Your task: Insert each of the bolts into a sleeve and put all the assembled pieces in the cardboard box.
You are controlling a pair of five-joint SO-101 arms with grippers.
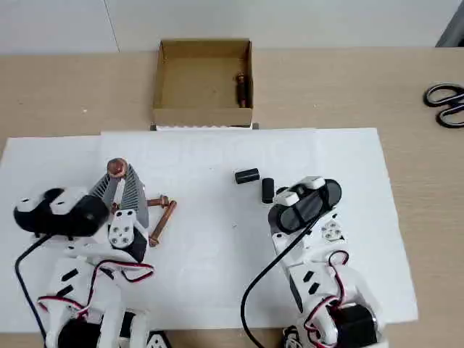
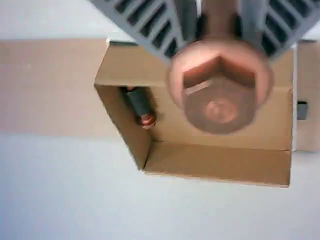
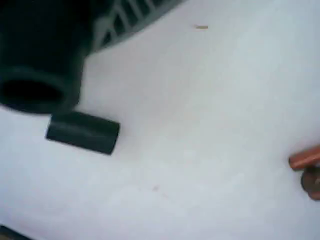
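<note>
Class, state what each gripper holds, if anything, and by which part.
Left gripper: copper bolt, by the shank below its head. Right gripper: apparently a black sleeve; where cannot be told.

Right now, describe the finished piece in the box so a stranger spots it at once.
Start at the cardboard box beyond the white sheet's far edge. Against its right-hand inner wall in the high view lies the assembled piece. Unlike the bare black sleeves and loose copper bolts on the sheet, it is bolt and sleeve joined.
</note>
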